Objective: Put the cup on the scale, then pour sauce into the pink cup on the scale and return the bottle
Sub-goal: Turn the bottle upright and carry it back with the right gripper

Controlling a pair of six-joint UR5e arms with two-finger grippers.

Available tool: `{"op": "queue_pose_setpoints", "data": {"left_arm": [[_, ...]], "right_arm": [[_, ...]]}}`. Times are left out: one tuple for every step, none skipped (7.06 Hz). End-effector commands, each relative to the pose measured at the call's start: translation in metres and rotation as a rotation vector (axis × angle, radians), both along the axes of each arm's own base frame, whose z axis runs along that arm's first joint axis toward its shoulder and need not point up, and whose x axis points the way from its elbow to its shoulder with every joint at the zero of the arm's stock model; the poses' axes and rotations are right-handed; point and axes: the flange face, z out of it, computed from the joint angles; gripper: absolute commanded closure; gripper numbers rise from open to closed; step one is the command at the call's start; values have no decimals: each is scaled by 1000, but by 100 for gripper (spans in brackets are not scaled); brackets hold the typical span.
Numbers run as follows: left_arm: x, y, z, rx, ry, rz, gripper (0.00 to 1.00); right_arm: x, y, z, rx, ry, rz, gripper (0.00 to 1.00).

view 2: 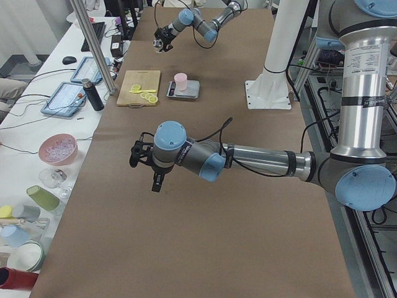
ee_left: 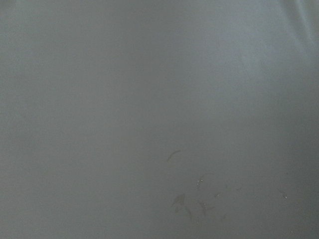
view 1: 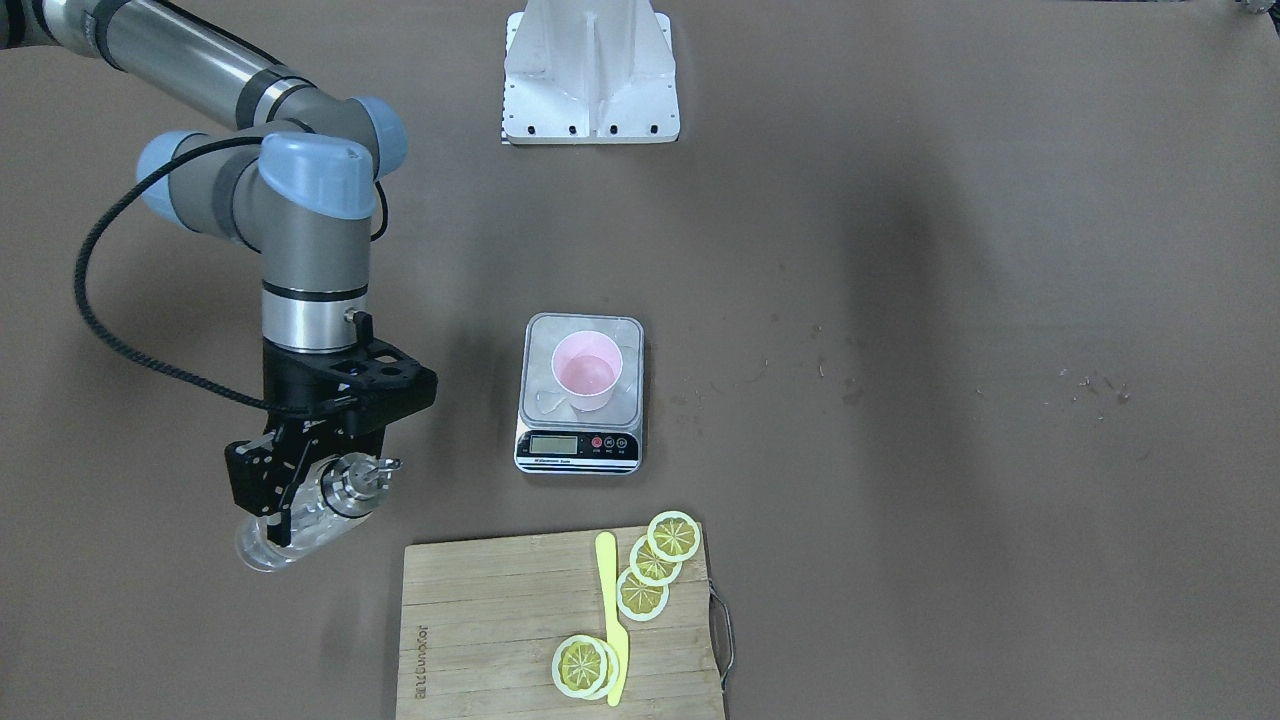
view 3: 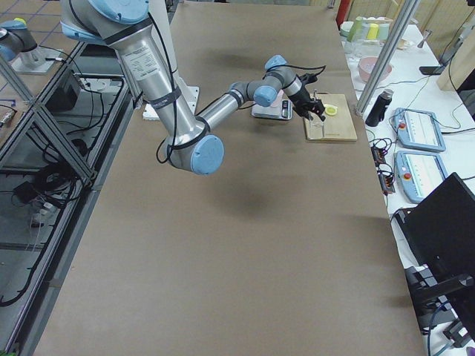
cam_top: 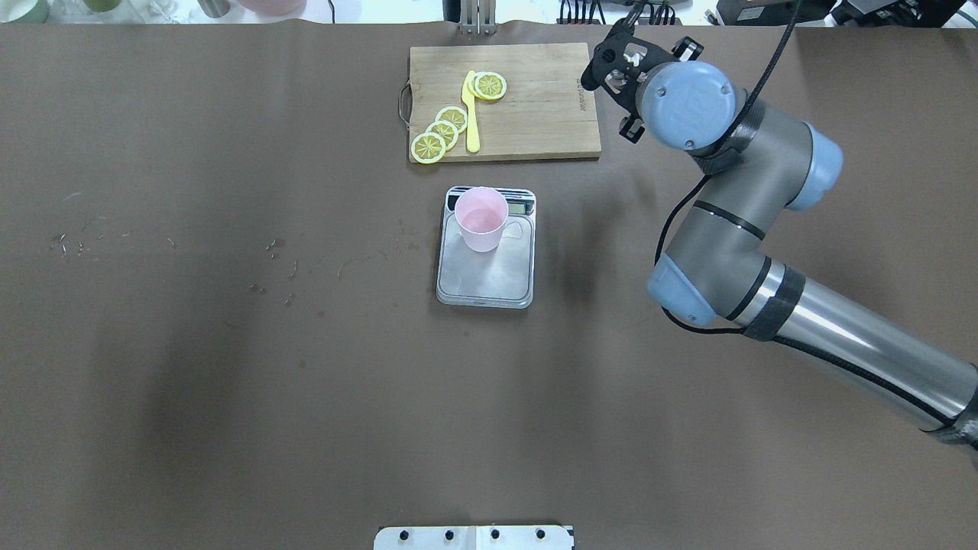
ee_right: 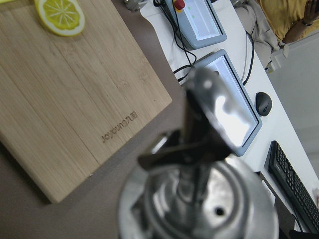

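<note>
The cup (view 1: 587, 370) is set on the scale (view 1: 560, 446). The bottle (view 1: 258, 552) is gripped by the right hand (view 1: 318, 497), so its return is judged outstanding. The left hand is open and empty.

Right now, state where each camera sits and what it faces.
Front-facing: across the table, facing the base; right end effector holds the bottle.
Overhead: behind the base, down on scale and cup; right arm shows.
Left: table's left end; left arm near.
Right: table's right end; right arm near.
Left wrist: bare table only.
Right wrist: bottle cap, cutting board.
Front-facing and overhead share scale, cup.
</note>
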Motion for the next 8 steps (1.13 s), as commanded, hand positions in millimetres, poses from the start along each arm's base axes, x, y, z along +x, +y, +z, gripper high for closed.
{"op": "queue_pose_setpoints", "data": {"left_arm": [[-5,0,-2,12,2,-14,3],[-7,-1,-2,5,4,-23,3],[-7,0,1,0,-1,-25,3],[-8,0,7,-2,-3,-19,3],[-8,0,6,1,-1,-19,3],[-9,0,4,11,0,-22,3],[-8,0,3,18,-1,-25,3],[-9,0,3,21,-1,-27,3]], "right_arm": [[47,-17,45,-72,-71,-6,100],[67,-26,58,-158,-146,4,100],[76,-24,76,-229,-195,37,100],[86,-20,91,-276,-224,48,100],[96,-8,109,-284,-274,67,100],[107,4,128,-295,-377,83,100],[122,13,139,-299,-464,85,100],[137,27,153,-290,-513,74,100]]}}
